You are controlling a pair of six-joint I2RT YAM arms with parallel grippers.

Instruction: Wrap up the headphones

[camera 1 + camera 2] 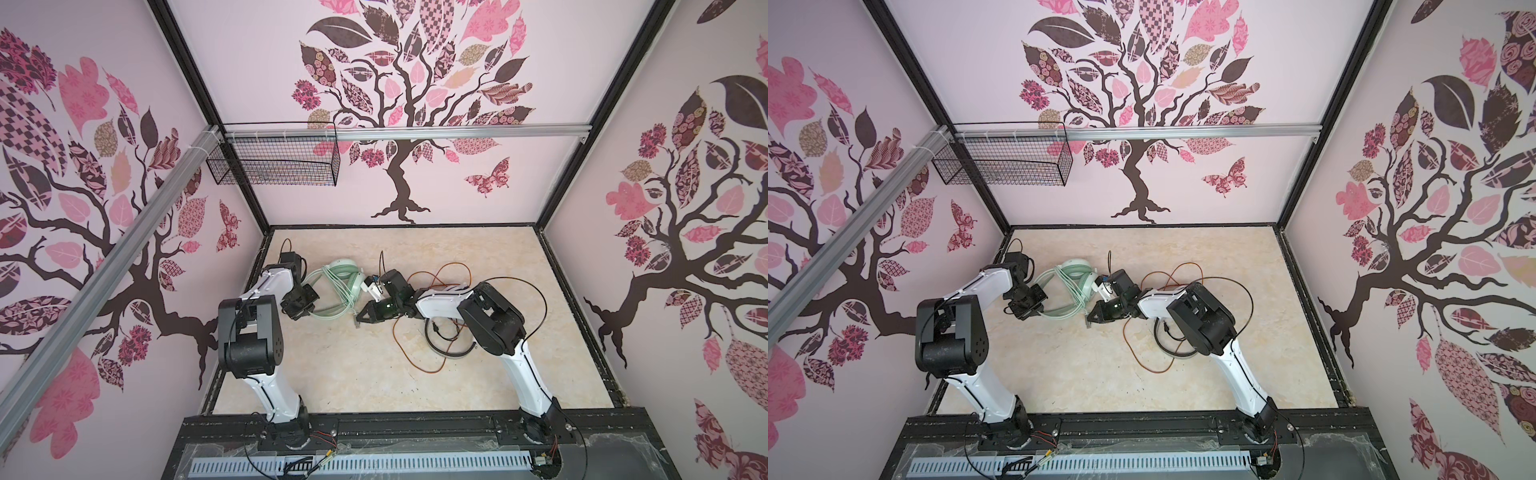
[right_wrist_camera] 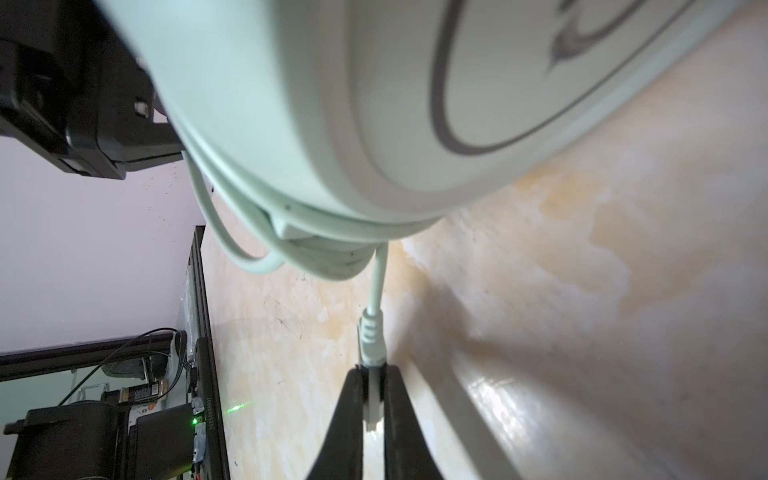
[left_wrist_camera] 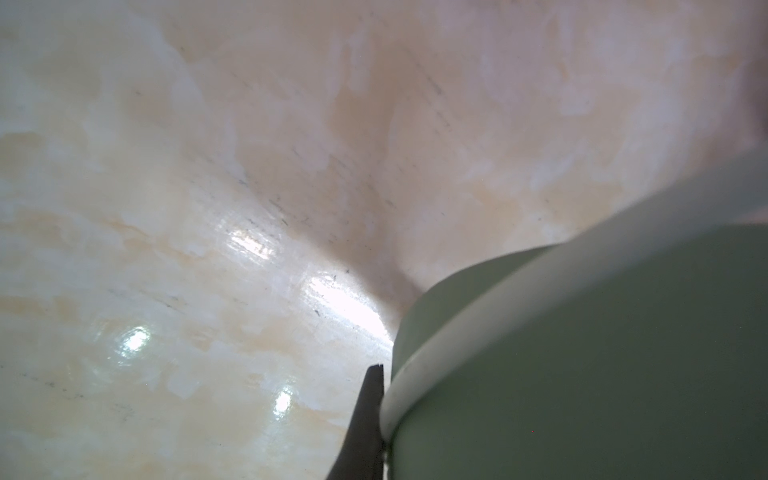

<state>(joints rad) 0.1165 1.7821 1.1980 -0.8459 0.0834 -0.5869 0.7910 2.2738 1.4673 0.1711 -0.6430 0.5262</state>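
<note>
On the marbled surface [image 1: 332,374], the mint-green headset [image 1: 343,266] lies toward the rear between both arms with its pale green cable [image 1: 332,291] looped around it. The white and black headset [image 1: 451,353] sits mostly hidden under the right arm amid its loose orange-red cable [image 1: 398,343]. The right gripper [image 2: 374,374] has its fingers [image 2: 399,415] closed on the pale cable's plug [image 2: 371,332]; one left gripper [image 1: 309,297] finger [image 3: 365,415] touches the mint headset, grip unclear.
</note>
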